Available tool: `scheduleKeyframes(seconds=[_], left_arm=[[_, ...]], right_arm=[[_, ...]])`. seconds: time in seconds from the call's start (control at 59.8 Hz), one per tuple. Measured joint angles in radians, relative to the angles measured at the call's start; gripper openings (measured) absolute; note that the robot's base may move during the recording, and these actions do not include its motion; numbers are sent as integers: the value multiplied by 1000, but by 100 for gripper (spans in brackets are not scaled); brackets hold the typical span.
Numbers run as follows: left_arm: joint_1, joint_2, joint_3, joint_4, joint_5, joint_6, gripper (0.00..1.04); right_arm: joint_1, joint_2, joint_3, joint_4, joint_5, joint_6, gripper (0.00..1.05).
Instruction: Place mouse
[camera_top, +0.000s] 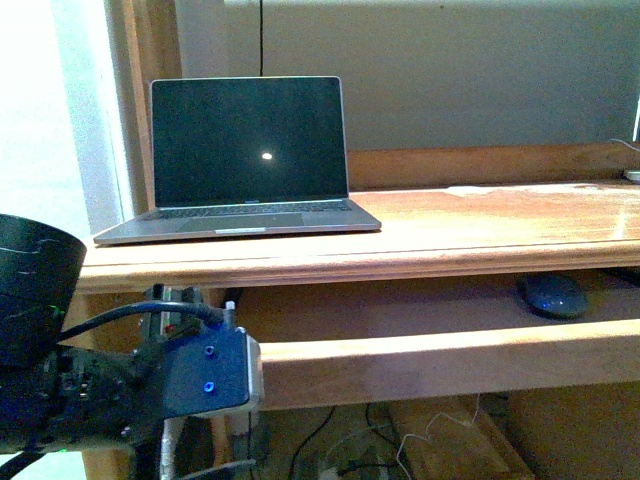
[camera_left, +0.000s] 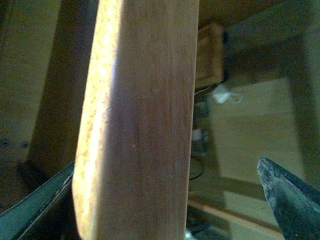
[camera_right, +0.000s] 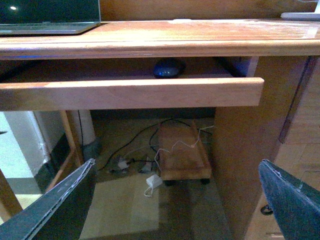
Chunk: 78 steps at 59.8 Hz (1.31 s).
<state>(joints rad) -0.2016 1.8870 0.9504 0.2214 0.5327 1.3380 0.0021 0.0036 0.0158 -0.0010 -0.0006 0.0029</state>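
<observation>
The dark grey mouse (camera_top: 552, 295) lies on the pull-out tray (camera_top: 420, 365) under the desktop, towards the right. It also shows in the right wrist view (camera_right: 167, 68), behind the tray's front board (camera_right: 130, 92). My right gripper (camera_right: 175, 200) is open and empty, held low in front of the desk and well back from the mouse. My left gripper (camera_left: 165, 210) is open and empty, its fingers (camera_left: 290, 200) straddling a wooden board (camera_left: 140, 125) seen very close. In the front view only the left arm's blue wrist housing (camera_top: 215, 370) shows, at the tray's left end.
An open laptop (camera_top: 245, 150) with a dark screen stands on the desktop (camera_top: 480, 225) at the left. A small white flat item (camera_top: 632, 175) lies at the far right edge. Under the desk are a wooden box on casters (camera_right: 182, 152), cables and a white adapter (camera_right: 152, 182).
</observation>
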Motion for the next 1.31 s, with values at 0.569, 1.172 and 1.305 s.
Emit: scheduleKeyframes(seconds=[0.569, 1.172, 1.305], left_arm=[[-73, -517, -347, 61, 253, -1042, 97], [11, -1136, -792, 366, -715, -1328, 9], [51, -1210, -833, 333, -675, -1332, 3]], right_arm=[[0, 0, 0, 0, 0, 0, 97], [2, 801, 399, 240, 225, 208, 97], [52, 1070, 569, 256, 220, 157, 97]])
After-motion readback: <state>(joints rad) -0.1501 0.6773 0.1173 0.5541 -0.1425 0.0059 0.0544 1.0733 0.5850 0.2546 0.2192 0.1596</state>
